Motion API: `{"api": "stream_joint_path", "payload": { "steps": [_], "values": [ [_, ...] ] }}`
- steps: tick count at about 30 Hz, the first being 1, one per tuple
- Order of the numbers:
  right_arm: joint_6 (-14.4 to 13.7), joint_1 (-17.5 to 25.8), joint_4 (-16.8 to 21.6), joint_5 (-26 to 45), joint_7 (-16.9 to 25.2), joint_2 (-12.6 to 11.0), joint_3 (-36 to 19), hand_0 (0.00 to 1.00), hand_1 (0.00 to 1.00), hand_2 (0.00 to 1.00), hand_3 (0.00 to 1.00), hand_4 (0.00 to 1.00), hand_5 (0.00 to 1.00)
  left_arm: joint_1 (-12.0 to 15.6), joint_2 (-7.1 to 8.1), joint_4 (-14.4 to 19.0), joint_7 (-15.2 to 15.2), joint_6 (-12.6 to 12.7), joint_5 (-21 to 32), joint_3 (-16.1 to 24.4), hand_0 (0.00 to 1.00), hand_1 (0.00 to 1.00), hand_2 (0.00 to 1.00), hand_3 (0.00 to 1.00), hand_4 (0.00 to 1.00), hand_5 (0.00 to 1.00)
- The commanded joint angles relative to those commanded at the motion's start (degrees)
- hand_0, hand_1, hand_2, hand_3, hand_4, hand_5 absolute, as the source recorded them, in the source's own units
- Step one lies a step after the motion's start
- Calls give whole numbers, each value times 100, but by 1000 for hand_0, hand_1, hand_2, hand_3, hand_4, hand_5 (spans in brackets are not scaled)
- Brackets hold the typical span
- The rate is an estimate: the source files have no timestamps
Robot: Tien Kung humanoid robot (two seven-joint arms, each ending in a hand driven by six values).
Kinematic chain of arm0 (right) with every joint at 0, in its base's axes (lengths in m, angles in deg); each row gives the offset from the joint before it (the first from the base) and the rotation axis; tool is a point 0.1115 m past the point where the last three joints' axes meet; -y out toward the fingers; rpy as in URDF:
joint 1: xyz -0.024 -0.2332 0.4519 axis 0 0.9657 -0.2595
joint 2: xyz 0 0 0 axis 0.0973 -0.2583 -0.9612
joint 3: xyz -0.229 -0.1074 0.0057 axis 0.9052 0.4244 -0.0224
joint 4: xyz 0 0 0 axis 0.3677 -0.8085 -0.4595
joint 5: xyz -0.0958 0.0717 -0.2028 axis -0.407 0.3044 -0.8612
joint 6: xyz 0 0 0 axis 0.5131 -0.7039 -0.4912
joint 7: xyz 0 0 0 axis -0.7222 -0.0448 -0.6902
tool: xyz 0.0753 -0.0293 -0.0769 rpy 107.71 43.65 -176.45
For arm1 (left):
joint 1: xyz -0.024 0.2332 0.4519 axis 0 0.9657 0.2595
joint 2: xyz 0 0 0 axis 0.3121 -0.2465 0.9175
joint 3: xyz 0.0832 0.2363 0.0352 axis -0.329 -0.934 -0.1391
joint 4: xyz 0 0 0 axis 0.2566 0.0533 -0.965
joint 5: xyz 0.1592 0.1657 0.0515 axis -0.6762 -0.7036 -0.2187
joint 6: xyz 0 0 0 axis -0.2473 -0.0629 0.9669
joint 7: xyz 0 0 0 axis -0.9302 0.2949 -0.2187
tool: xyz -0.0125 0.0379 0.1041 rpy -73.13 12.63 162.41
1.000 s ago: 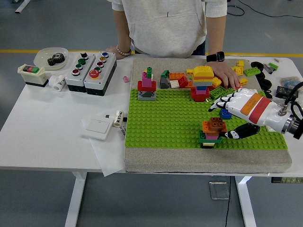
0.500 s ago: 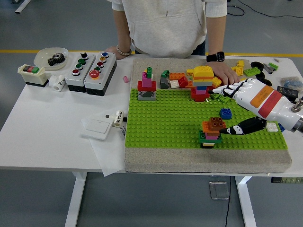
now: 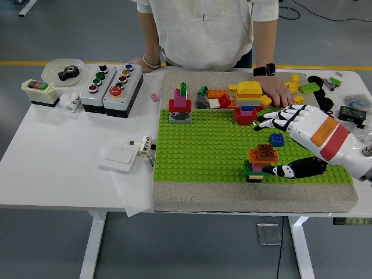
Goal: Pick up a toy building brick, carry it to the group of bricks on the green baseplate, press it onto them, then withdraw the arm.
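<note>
My right hand (image 3: 302, 142) hovers, fingers spread and empty, beside the brown-topped brick stack (image 3: 260, 162) on the green studded baseplate (image 3: 203, 145), apparently clearing off.

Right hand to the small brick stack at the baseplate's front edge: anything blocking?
Nothing visible. The white right hand sits just right of the small multicoloured brick stack topped with a brown brick on the green studded baseplate, black thumb tip close beside it. The loose blue brick lies behind, under the spread fingers, off the path.
</note>
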Motion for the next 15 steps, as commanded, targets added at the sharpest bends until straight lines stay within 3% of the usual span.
{"api": "stream_joint_path", "payload": {
  "steps": [15],
  "values": [
    [68,83,-139,-237,-35,29,164,683,647,714,623,876,535,26,7,2,15,-13,-60,30,680,605,742,652,749,644]
  ]
}}
